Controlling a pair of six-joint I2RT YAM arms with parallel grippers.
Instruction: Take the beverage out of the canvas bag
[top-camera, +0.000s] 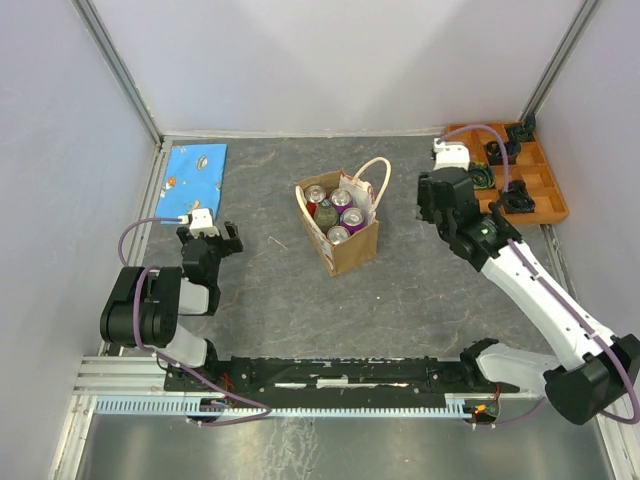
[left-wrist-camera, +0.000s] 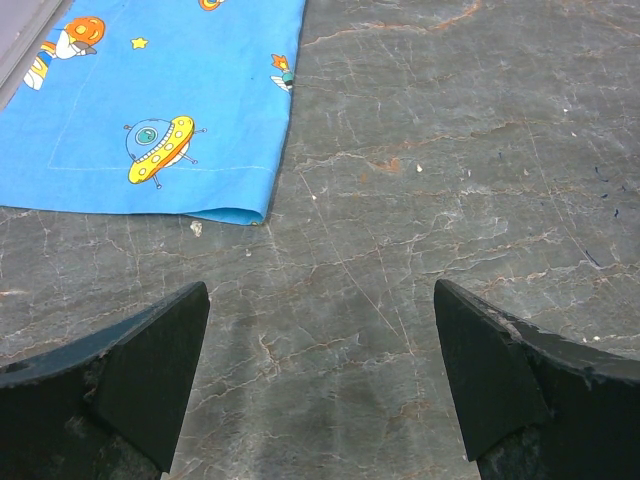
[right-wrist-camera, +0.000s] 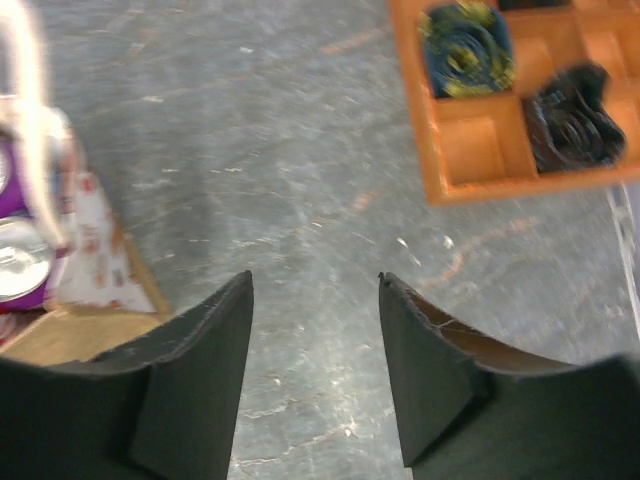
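left hand (left-wrist-camera: 320, 300) near-left, jaws wide apart, empty, over desk (left-wrist-camera: 450, 150) | canvas bag (top-camera: 352, 250) mid-desk, upright, beverage cans (top-camera: 342, 198) inside | right hand (right-wrist-camera: 315, 285) right of bag, parted, empty | blue cloth (top-camera: 195, 172) far left, orange tray (top-camera: 555, 208) far right

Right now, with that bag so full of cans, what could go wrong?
The cans sit packed close in the canvas bag, so the open right gripper may not fit around one. A cream handle arches up on the side nearest that arm and could snag. The left gripper is far off by the blue cloth, so nothing steadies the bag; it might tip.
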